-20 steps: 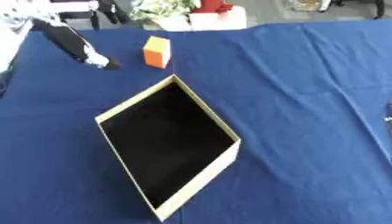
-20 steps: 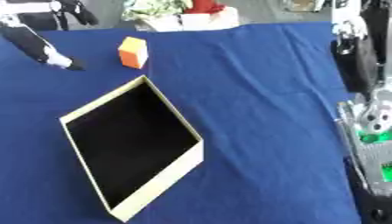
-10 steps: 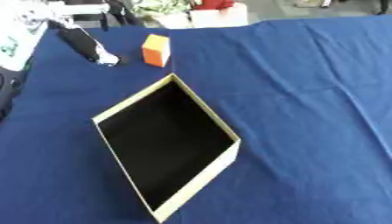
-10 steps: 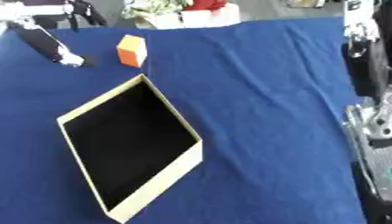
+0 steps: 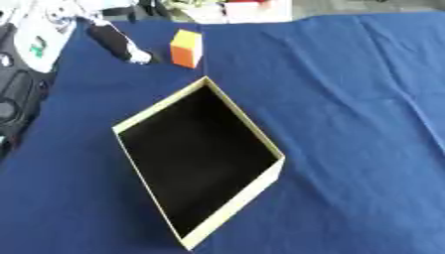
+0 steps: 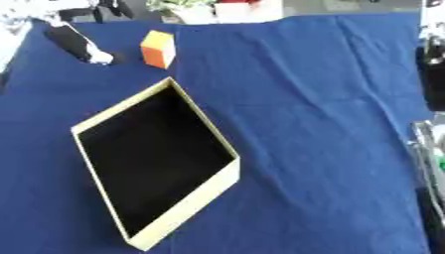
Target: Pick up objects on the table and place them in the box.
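An orange block (image 5: 185, 48) stands on the blue cloth near the table's far edge. In front of it lies an open box (image 5: 272, 175) with cream walls and a black inside, turned corner-on and holding nothing. My left hand (image 5: 115, 41) comes in from the upper left as a straight black shape with a pale tip. It is open, holds nothing, and its tip lies a short gap left of the block. My right hand shows only in part (image 6: 428, 163), at the right edge.
White and red things (image 6: 248, 7) and some greenery (image 6: 178, 6) sit past the far edge of the table. Black and white robot parts (image 5: 22, 89) fill the left edge. Blue cloth (image 5: 356, 99) stretches to the right of the box.
My left hand has slid right, its tip closing on the orange block. The whole picture has shifted a little, so the camera moved. Block and box stay put.
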Motion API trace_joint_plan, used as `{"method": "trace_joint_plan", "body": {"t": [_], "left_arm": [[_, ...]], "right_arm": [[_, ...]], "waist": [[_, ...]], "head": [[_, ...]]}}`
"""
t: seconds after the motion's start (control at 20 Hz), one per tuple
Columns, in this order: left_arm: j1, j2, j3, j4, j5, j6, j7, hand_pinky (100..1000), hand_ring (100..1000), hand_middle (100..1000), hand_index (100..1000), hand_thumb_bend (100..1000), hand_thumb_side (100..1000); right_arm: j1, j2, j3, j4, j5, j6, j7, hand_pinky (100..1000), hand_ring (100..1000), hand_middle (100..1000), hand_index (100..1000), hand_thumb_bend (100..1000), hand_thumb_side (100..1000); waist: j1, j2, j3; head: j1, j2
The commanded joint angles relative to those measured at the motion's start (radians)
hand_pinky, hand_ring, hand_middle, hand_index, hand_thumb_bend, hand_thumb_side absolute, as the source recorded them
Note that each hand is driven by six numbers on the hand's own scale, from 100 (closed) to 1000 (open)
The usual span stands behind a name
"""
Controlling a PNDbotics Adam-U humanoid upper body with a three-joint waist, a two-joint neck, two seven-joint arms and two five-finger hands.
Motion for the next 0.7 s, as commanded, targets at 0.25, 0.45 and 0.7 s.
{"method": "trace_joint_plan", "body": {"t": [0.25, 0.45, 0.7], "left_arm": [[-0.047, 0.009, 0.024, 0.016, -0.04, -0.017, 0.06, 706, 876, 835, 894, 424, 341], [-0.051, 0.011, 0.027, 0.021, -0.046, -0.022, 0.084, 703, 875, 836, 892, 414, 333], [-0.055, 0.019, 0.034, 0.028, -0.053, -0.021, 0.095, 693, 873, 839, 893, 414, 330]], "right_arm": [[-0.022, -0.008, -0.003, -0.016, -0.007, -0.004, 0.003, 767, 748, 555, 742, 100, 803], [-0.025, -0.008, -0.003, -0.016, -0.007, -0.005, 0.002, 767, 748, 555, 742, 100, 805], [-0.026, -0.01, -0.005, -0.016, -0.009, -0.004, 0.0, 766, 747, 552, 741, 100, 809]], "waist": [[0.004, -0.011, -0.02], [0.014, -0.005, -0.04], [0.024, 0.004, -0.066]], "head": [[0.034, -0.033], [0.054, -0.047], [0.071, -0.054]]}}
